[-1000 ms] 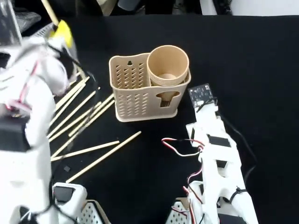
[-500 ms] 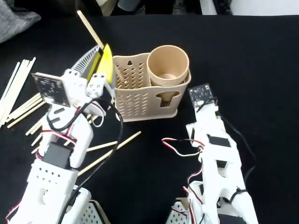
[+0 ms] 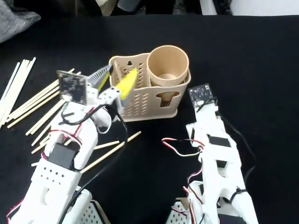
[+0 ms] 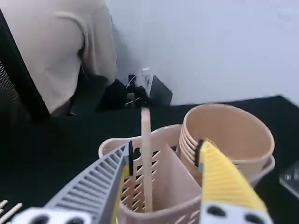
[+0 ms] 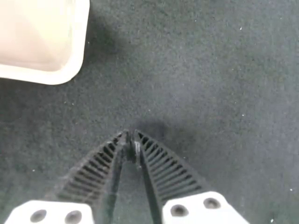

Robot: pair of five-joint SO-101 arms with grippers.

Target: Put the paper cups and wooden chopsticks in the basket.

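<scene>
Beige basket on black surface: paper cups nested in 3 o'clock compartment, one chopstick upright in 9 o'clock one, left claw released astride it. At 9 o'clock, loose chopsticks. By 4 o'clock corner, right claw clenched, empty.

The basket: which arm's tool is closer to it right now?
Left. The left tool hangs open over the basket, above its slotted compartment, a chopstick standing between its fingers. The right tool sits shut low over the table, just off the basket's corner.
</scene>
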